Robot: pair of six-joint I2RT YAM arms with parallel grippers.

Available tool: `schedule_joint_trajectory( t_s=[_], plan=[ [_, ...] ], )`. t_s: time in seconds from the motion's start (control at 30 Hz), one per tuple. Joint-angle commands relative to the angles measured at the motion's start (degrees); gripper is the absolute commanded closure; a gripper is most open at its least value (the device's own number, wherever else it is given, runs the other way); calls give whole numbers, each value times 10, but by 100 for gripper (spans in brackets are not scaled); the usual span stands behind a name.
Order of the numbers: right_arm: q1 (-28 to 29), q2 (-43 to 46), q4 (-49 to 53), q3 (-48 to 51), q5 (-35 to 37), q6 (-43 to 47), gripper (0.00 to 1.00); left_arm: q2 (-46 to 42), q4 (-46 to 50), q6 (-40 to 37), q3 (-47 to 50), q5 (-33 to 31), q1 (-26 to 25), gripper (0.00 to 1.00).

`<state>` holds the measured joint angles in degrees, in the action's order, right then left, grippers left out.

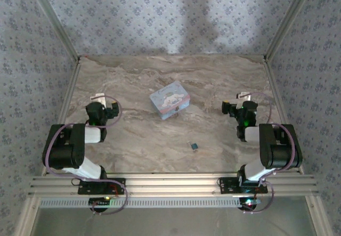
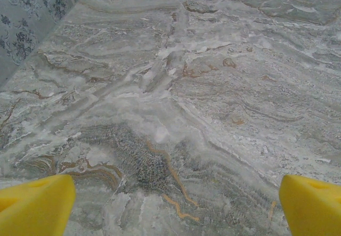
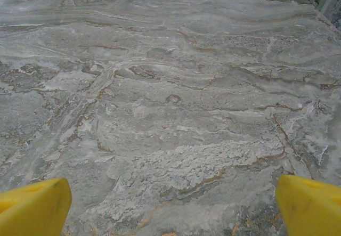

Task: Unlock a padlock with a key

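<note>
A tiny dark bluish-grey padlock [image 1: 194,147] lies on the marbled table, near the front and between the two arms. I cannot make out a key. My left gripper [image 1: 109,108] rests at the left side, well away from the padlock; its yellow fingertips [image 2: 37,204] stand wide apart over bare table. My right gripper [image 1: 230,107] sits at the right side, also far from the padlock, and its yellow fingertips [image 3: 311,206] are spread with nothing between them.
A light blue cartoon-printed tin box [image 1: 169,99] stands at the middle of the table, behind the padlock. Patterned walls enclose the table on the left, back and right. An aluminium rail [image 1: 170,185] runs along the near edge.
</note>
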<state>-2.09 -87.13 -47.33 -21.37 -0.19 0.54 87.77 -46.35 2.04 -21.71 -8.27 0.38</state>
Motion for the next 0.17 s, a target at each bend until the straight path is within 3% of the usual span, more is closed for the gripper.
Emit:
schedule_joint_trajectory(
  t_s=[0.0, 0.13],
  plan=[
    [2, -2, 5, -10, 11, 9, 0, -1, -15, 7, -11, 9, 2, 2],
    [2, -2, 4, -9, 10, 10, 0, 0, -16, 6, -11, 10, 2, 2]
  ],
)
